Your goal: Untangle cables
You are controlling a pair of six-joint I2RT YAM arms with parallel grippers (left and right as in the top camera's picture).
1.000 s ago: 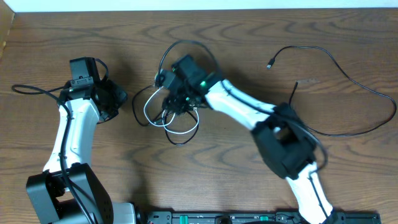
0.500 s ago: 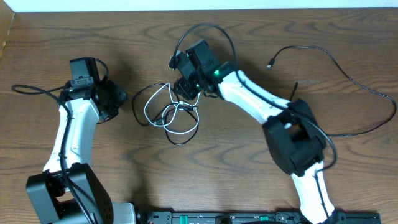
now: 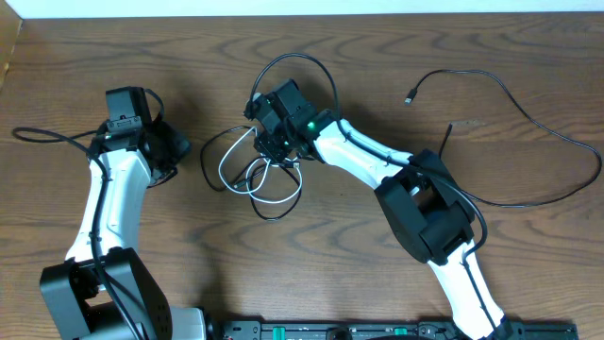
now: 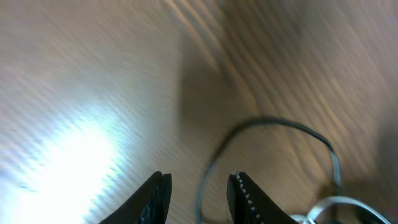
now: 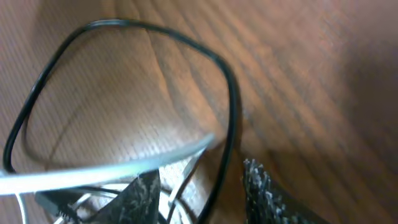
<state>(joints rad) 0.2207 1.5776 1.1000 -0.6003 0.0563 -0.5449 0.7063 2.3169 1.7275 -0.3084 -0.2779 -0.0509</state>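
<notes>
Wooden surface, two arms, tangle left of centre. The white cable lies looped in the tangle and is crossed by coils of a black cable; a separate black cable runs in a wide arc across the right half of the surface and ends in a small plug lying free up top. The right gripper is directly over the top edge of the tangle. In the wrist view the right gripper is spread, with a black cable loop on the surface ahead, one black strand running down through the gap and the white cable crossing blurred by the left fingertip (no pinch visible on either). The left gripper sits just left of the tangle, apart from it. In its own view the left gripper is also spread, nothing clamped, with a dark cable loop on the surface beyond and a bit of white cable at the lower right.
</notes>
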